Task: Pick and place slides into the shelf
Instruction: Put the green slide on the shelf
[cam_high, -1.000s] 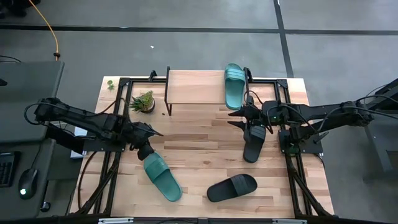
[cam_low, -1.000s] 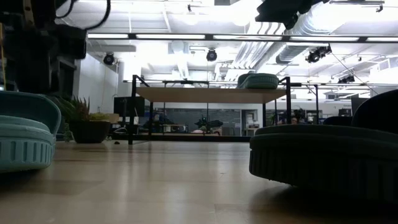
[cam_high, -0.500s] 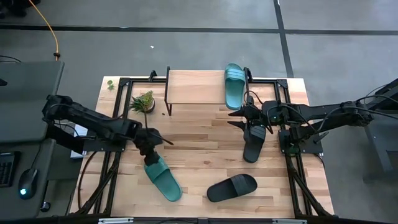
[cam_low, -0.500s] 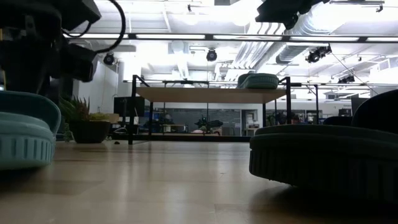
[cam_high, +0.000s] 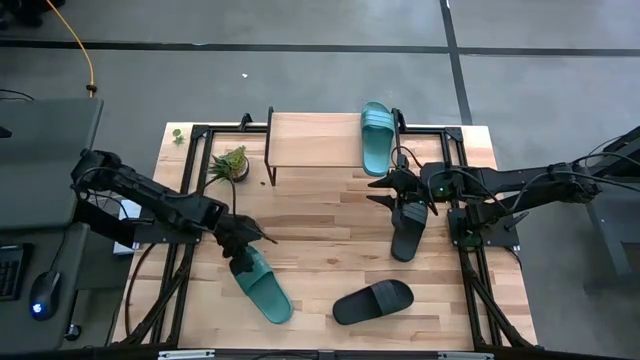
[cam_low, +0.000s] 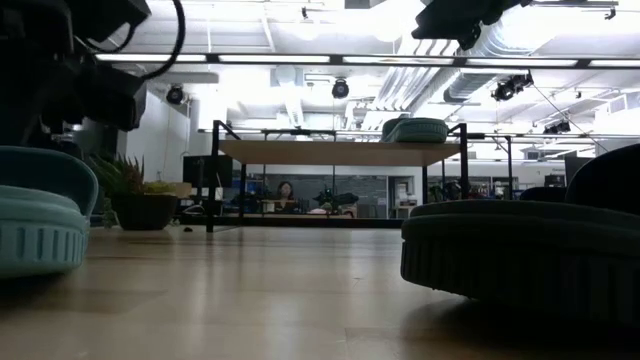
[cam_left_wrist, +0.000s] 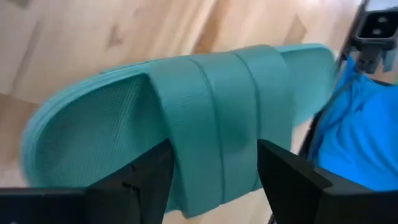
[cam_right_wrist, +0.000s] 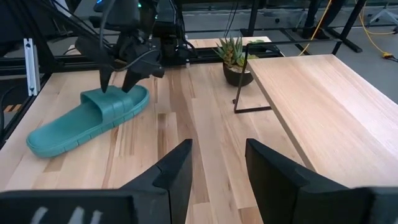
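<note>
A teal slide (cam_high: 262, 285) lies sole-down at the table's near left. My left gripper (cam_left_wrist: 211, 180) is over its far end, pointing down and open. Its two fingers stand on either side of the ribbed strap (cam_left_wrist: 211, 118). The right wrist view shows it from across the table (cam_right_wrist: 116, 84). My right gripper (cam_high: 372, 191) hovers open at the right, holding nothing, just beyond a black slide (cam_high: 407, 228) lying on the table. Another black slide (cam_high: 372, 301) lies near the front edge. A second teal slide (cam_high: 377, 138) rests on the right end of the shelf (cam_high: 320, 140). My left gripper comes at the teal slide from above, with one finger (cam_left_wrist: 140, 180) on each side of the strap, across the slide. The slide lies flat on the table. I cannot tell whether the fingers touch the strap or the footbed.
A small potted plant (cam_high: 231, 163) stands by the shelf's left leg. Black frame rails run along both table sides (cam_high: 470, 250). Bare wood lies between the two arms (cam_high: 320, 230). The shelf's plank is bare left of the teal slide. A person sits far back in the room (cam_low: 285, 192).
My left gripper has moved toward the table's near edge and down, from beside the teal slide's far end to right over its strap. The slide has stayed where it was. My right arm has kept still.
</note>
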